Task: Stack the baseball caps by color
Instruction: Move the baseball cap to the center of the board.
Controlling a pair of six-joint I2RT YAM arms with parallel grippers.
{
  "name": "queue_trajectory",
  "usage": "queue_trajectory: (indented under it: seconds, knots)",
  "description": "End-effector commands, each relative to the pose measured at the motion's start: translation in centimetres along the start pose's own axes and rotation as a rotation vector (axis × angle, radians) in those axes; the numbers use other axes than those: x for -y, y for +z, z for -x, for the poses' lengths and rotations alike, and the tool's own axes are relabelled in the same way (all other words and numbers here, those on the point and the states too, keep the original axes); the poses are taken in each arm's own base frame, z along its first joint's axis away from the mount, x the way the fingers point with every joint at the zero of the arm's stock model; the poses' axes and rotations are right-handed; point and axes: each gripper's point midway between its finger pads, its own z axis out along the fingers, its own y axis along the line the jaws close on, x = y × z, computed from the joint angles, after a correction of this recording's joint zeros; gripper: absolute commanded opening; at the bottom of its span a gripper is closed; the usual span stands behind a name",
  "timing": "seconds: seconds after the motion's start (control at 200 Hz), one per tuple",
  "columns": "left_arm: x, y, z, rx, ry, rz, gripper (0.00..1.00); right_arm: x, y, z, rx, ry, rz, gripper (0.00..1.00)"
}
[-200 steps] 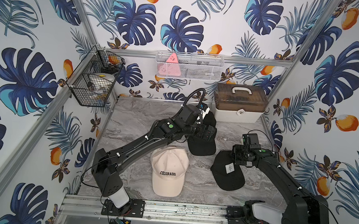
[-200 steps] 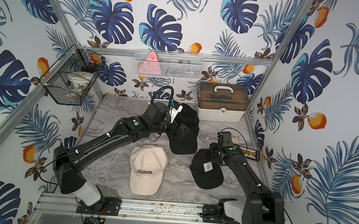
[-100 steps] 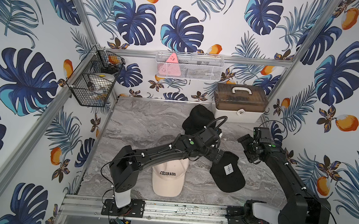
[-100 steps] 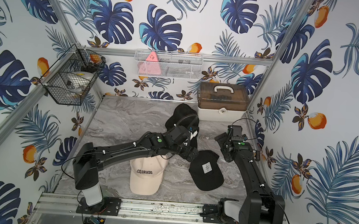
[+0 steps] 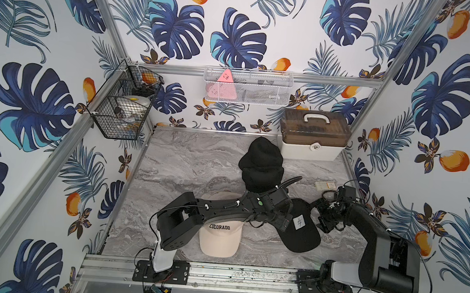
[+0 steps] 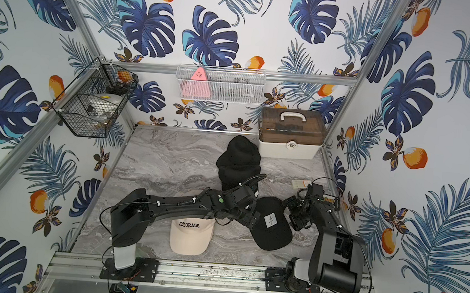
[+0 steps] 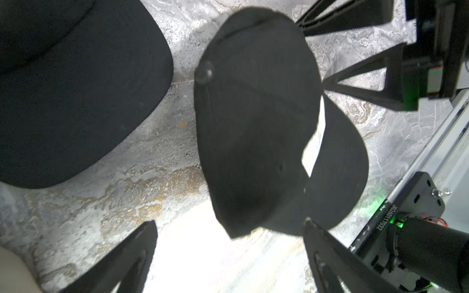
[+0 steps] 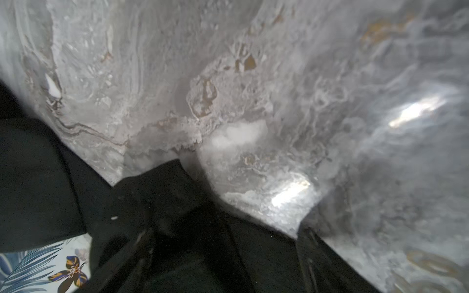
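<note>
Step in hand: The tagged black cap (image 5: pixel 302 238) is judged to be the next item due for the black pile (image 5: pixel 261 163).
Left gripper (image 7: pixel 228 225): The jaws are held wide apart and nothing is clamped. The tagged black cap lies just ahead of the tips, in line with the gap between them. Contact cannot be told.
Reason, left: The wide spread is judged to be set so that the soft, partly collapsed crown can be straddled before closing.
Right gripper (image 5: pixel 318 218): The jaws are apart and empty. The tagged black cap is just beside them.
Reason, right: This gripper is judged to be set open at the cap's edge so that it can take hold together with the left jaws.
Black pile: It is set well beyond the left jaws, toward the back of the table (image 5: pixel 193 161).
Cream pile (image 5: pixel 219 238): It is located behind the left jaws, partly beneath the left arm (image 5: pixel 223 208), and close to the black items, though the colours are kept separate.
Count, loose caps: One, marked by one white tag (image 5: pixel 298 222).
Count, black pile: Two layers are suggested; the exact number cannot be told.
Count, cream pile: One lettered cap is seen on top; any caps below are hidden.
Count, grippers: Two.
</note>
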Motion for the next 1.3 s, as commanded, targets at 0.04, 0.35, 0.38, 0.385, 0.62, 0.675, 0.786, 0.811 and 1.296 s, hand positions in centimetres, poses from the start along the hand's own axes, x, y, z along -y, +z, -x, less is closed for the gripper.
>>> queue_trajectory:
  seconds: [0.04, 0.35, 0.38, 0.385, 0.62, 0.675, 0.786, 0.811, 1.296]
  knots:
    - [0.3, -0.2, 0.9, 0.030, -0.012, -0.009, 0.95, 1.6, 0.3, -2.6, -0.064, 0.120, 0.001, 0.91]
    - [-0.2, 0.6, 0.6, 0.020, 0.016, 0.013, 0.95, 5.2, -0.1, -6.8, -0.103, 0.229, -0.027, 0.97]
    - [-0.2, 0.7, 0.6, 0.024, 0.020, 0.004, 0.95, 5.6, -0.1, -7.2, -0.105, 0.246, -0.029, 0.98]
    - [-0.2, 0.7, 0.6, 0.025, 0.020, 0.003, 0.95, 5.6, -0.2, -7.3, -0.104, 0.247, -0.026, 0.98]
    - [-0.3, 1.1, 0.4, 0.033, -0.001, -0.025, 0.96, 6.2, -0.3, -9.1, -0.095, 0.279, 0.040, 1.00]
    - [-0.4, 1.0, 0.4, 0.041, -0.006, -0.023, 0.96, 6.0, -0.3, -9.3, -0.105, 0.267, 0.050, 1.00]
    - [-0.5, 0.6, 0.5, 0.053, 0.005, -0.023, 0.96, 5.5, 0.1, -9.8, -0.126, 0.210, 0.059, 1.00]
    - [-0.5, 0.5, 0.6, 0.056, 0.008, -0.024, 0.96, 5.2, 0.2, -9.8, -0.130, 0.190, 0.065, 1.00]
    - [-2.9, 0.3, -0.6, 0.045, -0.019, 0.071, 0.95, 3.8, 1.2, -10.4, -0.085, 0.037, -0.034, 1.00]
